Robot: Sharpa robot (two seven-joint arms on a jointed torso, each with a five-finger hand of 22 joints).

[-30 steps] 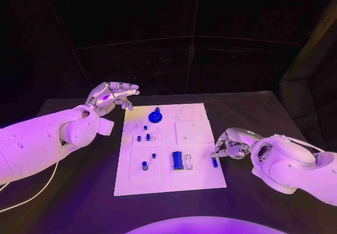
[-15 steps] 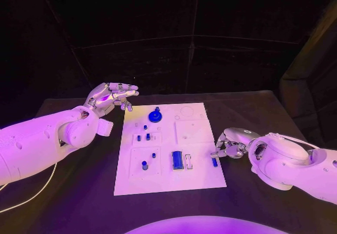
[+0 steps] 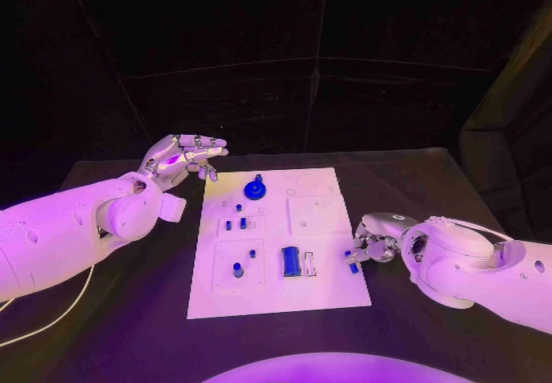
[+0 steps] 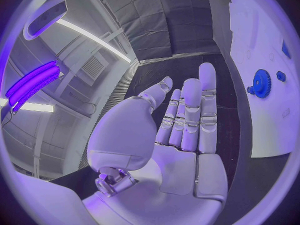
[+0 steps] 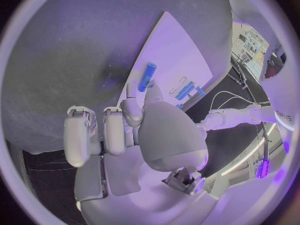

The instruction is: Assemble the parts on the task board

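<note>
The board (image 3: 276, 247) lies mid-frame on the worktop (image 3: 115, 319), with a gear (image 3: 254, 189) and several pegs already seated. One blue part (image 3: 351, 262) lies loose at its right edge; the right hand (image 3: 374, 243) curls beside it, seemingly empty. The left hand (image 3: 184, 155) hovers spread, upper left.

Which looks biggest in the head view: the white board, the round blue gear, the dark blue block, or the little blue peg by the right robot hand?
Largest to smallest:
1. white rectangular task board
2. dark blue rectangular block
3. round blue gear, near the board's far edge
4. small blue peg beside the right robot hand
</note>
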